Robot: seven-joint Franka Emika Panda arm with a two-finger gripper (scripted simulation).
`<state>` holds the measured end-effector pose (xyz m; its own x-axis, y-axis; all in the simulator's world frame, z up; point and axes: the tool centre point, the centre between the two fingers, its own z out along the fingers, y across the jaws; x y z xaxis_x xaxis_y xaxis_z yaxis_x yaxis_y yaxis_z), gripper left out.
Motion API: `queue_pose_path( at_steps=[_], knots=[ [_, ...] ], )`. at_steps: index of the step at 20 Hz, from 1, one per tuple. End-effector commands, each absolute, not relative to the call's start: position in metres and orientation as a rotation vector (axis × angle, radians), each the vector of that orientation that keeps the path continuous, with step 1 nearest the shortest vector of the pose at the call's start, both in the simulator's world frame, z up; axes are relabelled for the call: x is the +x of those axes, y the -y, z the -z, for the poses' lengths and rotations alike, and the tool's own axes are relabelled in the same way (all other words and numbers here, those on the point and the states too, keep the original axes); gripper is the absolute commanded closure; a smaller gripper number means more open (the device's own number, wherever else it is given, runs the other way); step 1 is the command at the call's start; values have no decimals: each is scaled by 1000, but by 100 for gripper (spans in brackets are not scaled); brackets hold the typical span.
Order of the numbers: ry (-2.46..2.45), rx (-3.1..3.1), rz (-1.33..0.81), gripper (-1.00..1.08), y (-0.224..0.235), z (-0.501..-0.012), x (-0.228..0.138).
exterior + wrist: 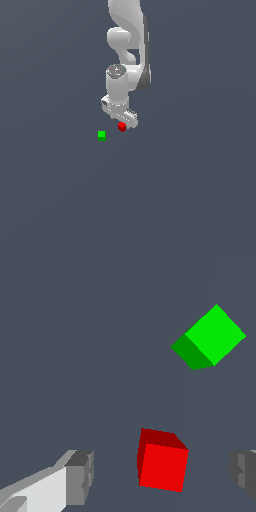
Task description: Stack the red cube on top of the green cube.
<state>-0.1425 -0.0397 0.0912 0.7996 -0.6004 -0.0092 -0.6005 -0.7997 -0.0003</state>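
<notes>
1. The white Franka arm's gripper [123,121] hangs low over the plain dark grey-blue floor [190,200], pointing straight down, with the small bright red cube [122,127] just under its tip in the exterior view

2. In the wrist view the red cube [162,463] lies between the two grey fingertip pads [80,477], with open floor visible on both sides of it, so neither pad touches it

3. The jaws are spread wide and hold nothing; the cube sits nearer the middle of the gap than either pad, though a little off centre

4. From these views I cannot tell whether the pads are already down at the cube's level or a little above it

5. The small bright green cube [101,135] rests on the floor near the red one, apart from it, toward the exterior view's left and slightly closer to that camera; in the wrist view the green cube [210,338] is well clear of the fingers

6. My reading is that the step in hand is the approach to grasp the red cube, so the task is early: nothing is lifted or stacked yet

7. The next move probably calls for settling the pads alongside the red cube's flat faces and closing squarely on it, since the cube looks slightly turned relative to the fingers and could twist as they close

8. After that, a lift high enough to clear the green cube would be needed before carrying across
</notes>
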Motion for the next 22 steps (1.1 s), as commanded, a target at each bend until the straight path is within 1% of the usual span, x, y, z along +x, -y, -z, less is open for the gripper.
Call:
queue_pose_path(
  at_steps=[1, 10, 17, 22],
  knots=[
    [-1070, -2952, -8, -92, 38, -85, -154],
    [-1214, -2898, 0, -92, 33, -72, -174],
    [-1222, -2895, -1, -92, 32, -70, -176],
    [-1224, -2894, -1, -92, 32, -60, -176]
  ],
)
